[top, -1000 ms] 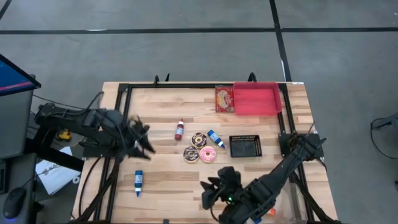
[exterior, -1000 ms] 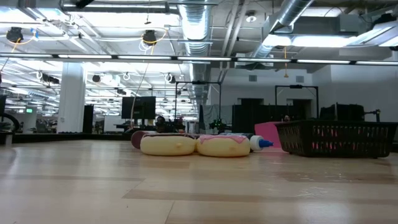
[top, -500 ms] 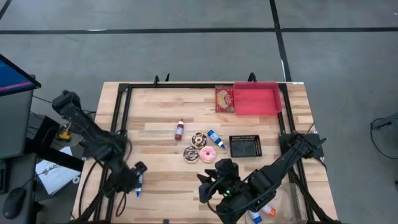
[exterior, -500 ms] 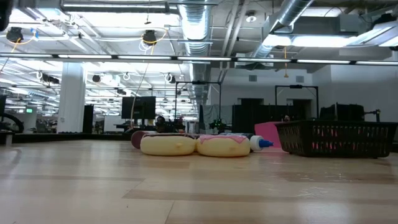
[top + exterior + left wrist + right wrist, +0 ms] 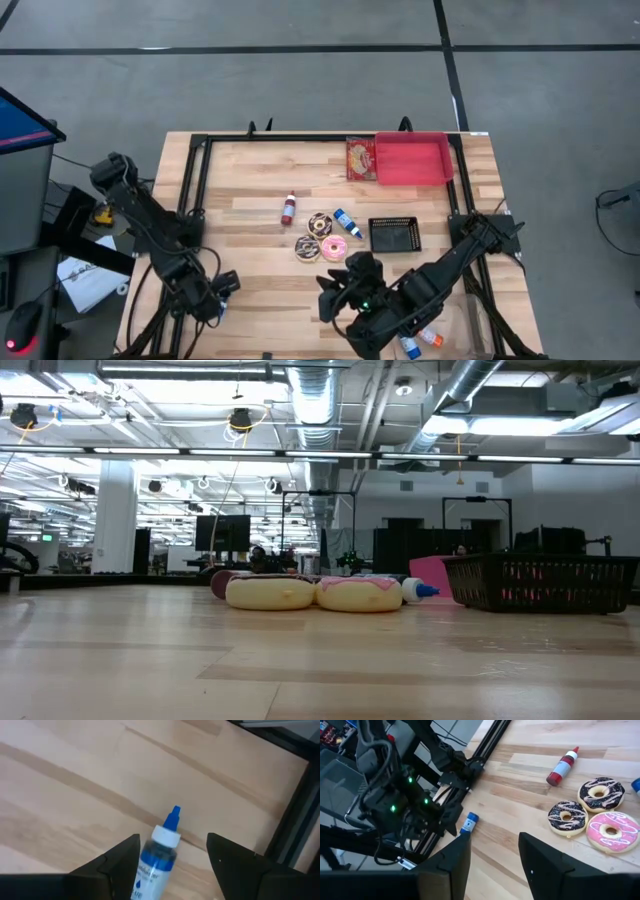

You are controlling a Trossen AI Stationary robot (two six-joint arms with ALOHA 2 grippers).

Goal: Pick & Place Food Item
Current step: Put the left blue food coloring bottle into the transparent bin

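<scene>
A blue-capped bottle (image 5: 155,855) lies on its side on the wood near the table's near left corner, and also shows in the right wrist view (image 5: 468,822). My left gripper (image 5: 221,291) hangs over it, pointing steeply down. It is open (image 5: 172,840), one finger on either side of the bottle's cap end, apart from it. My right gripper (image 5: 325,300) hovers open (image 5: 492,850) above the near middle of the table with nothing between its fingers. Two chocolate donuts (image 5: 320,224) (image 5: 307,247) and a pink donut (image 5: 334,249) lie flat at the table's middle.
A red bottle (image 5: 289,208) and a second blue-capped bottle (image 5: 348,222) lie beside the donuts. A black basket (image 5: 394,235) stands right of them. A red tray (image 5: 412,160) and a snack packet (image 5: 360,158) sit at the far edge. A black frame rail (image 5: 292,825) runs close to the left gripper.
My left gripper has swung from the table's left middle toward the near edge and gone down over the blue-capped bottle, rolling as it went. The bottle and the donuts have stayed where they were.
</scene>
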